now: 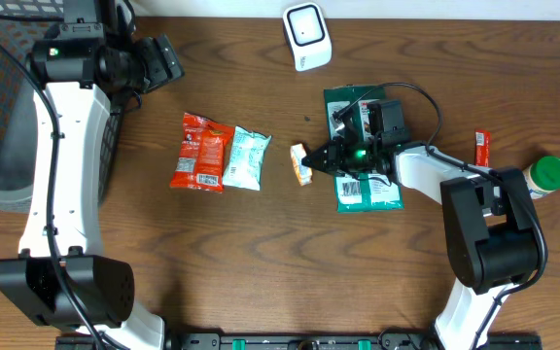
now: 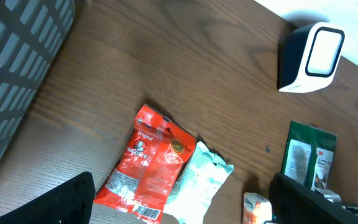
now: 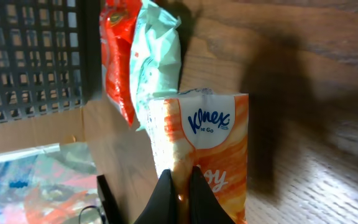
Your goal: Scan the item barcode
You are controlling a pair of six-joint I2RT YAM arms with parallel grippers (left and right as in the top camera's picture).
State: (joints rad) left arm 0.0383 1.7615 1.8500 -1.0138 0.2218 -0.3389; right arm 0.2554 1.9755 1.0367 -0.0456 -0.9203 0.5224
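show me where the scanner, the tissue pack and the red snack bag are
scanner point(image 1: 306, 36), overhead view, on its white front face
tissue pack point(image 3: 209, 121), right wrist view, on the blue logo
red snack bag point(image 1: 200, 151), overhead view, on the middle of the bag

I have the orange-and-white Kleenex pack point(image 3: 210, 143) mid-table, with the right gripper point(image 3: 180, 190) shut against the middle of its face. The white scanner point(image 1: 306, 36) stands at the far edge, well apart.
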